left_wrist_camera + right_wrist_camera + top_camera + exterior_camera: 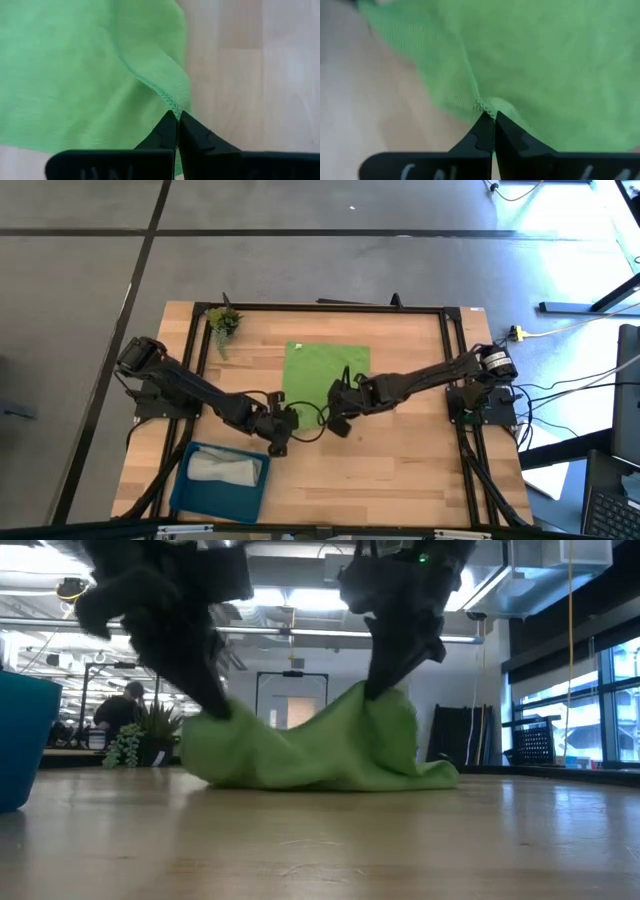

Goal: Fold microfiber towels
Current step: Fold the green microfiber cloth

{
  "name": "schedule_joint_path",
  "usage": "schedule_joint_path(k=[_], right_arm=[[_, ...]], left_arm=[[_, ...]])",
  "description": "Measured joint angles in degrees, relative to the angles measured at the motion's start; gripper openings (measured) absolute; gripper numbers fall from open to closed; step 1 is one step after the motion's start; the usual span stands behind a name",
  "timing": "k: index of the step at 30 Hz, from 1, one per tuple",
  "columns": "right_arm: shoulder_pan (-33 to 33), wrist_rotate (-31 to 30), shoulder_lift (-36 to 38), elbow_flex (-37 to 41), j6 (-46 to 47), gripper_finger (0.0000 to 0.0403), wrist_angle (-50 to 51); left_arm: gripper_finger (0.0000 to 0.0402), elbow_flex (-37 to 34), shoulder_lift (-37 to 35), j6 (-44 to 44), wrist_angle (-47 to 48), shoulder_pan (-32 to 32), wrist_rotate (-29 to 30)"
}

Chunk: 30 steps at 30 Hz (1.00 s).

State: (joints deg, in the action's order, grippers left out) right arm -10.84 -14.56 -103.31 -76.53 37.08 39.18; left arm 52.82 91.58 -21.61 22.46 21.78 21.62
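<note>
A lime green microfiber towel [325,368] lies on the wooden table, its far part flat and its near edge raised in two peaks [300,755]. My left gripper [284,418] is shut on the near left corner, and my right gripper [340,402] is shut on the near right corner. Between the two peaks the cloth sags. A light grey towel [226,468] lies bunched in the blue tray [190,485] at the near left. My left gripper pinches the green towel's hemmed corner [173,103] between its two fingertips, slanting down from the table's left. The corner is lifted off the table and the cloth falls away slack behind it [225,725]. My right gripper pinches the hemmed edge at the other near corner [481,106] between its fingertips, slanting down from the table's right. This corner stands higher [385,705], and the cloth drapes from it down to the table.
A small green plant sprig [222,322] lies at the far left corner. A black frame [320,308] runs along the table's edges. Bare wood [380,470] stretches across the near middle and right of the table.
</note>
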Motion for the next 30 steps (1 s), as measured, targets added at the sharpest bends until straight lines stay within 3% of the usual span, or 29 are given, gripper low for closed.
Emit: schedule_joint_path(k=[7,20,26,30], right_arm=[[-3.3,5.7,0.0,0.0,0.2,0.0008,4.2],[-9.4,7.9,-0.1,0.0,1.9,0.0011,3.3],[-9.7,12.4,-0.2,0.0,4.7,0.0069,2.5],[-10.8,13.5,-0.2,0.0,1.4,0.012,1.5]], left_arm=[[0.0,2.3,-5.0,4.5,7.5,0.0,3.1],[0.0,2.3,-5.5,11.7,8.6,2.7,-1.0],[0.0,2.3,-5.5,11.7,8.4,4.2,-1.8],[0.0,2.3,-5.5,11.7,8.4,5.0,-1.8]])
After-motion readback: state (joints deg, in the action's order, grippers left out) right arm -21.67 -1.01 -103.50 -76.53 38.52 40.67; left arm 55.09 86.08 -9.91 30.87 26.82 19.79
